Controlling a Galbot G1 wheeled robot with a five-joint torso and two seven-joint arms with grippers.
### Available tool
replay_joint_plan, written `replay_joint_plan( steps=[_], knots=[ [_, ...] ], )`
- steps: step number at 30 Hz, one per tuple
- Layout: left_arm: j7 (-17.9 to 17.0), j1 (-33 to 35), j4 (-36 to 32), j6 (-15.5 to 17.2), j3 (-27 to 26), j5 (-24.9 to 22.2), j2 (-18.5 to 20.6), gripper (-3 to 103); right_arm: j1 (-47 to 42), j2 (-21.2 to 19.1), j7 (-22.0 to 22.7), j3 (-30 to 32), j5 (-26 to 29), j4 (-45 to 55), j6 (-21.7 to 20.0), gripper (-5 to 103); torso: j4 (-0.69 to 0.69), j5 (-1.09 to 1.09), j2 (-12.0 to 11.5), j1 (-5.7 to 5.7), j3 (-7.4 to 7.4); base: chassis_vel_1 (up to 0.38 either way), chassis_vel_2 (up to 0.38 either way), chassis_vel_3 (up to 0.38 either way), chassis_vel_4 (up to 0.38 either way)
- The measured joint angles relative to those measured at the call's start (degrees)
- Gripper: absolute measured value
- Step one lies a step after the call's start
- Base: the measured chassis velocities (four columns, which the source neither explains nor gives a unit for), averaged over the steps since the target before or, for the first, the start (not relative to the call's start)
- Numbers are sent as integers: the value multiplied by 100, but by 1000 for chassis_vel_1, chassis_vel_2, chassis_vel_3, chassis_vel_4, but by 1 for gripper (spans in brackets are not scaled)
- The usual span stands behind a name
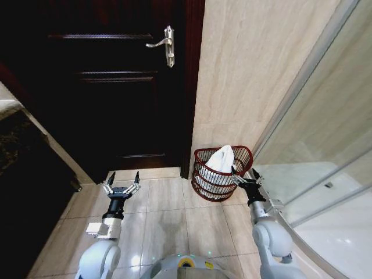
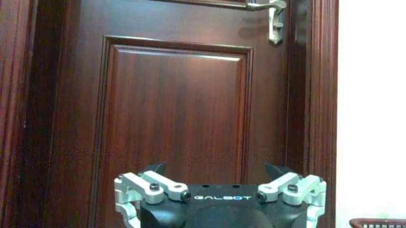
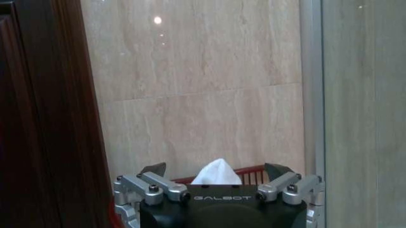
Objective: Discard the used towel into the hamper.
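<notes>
- The right gripper (image 1: 245, 176), jaws spread wide and empty, hovers at the hamper's (image 1: 204, 187) near rim.
- The left gripper (image 1: 121, 181), also wide open, hangs well left of the hamper, facing the dark door (image 1: 110, 87).
- The red-brown wire hamper stands against the tiled wall (image 1: 250, 70); a white towel (image 1: 221, 158) pokes above its rim.

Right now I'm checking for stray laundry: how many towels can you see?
1. A white towel sits in the hamper, poking above its rim, by the wall beside the door. The open right gripper is at the rim. More could lie hidden beneath it.
</notes>
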Motion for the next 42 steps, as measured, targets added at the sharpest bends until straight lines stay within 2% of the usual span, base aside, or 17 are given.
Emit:
replay_joint_plan(
  steps=[12,42],
  knots=[
    [-3,8,23,-26,70,35,-33,100,-215,59,-64,6,-57,-3,156,100,0,0,25,-1,16,0,0,0,0],
    [-11,5,83,-117,56,6,-35,100,-327,-11,-71,-90,-134,192,105,100,0,0,48,-2,32,16,-18,-14,17]
  ],
)
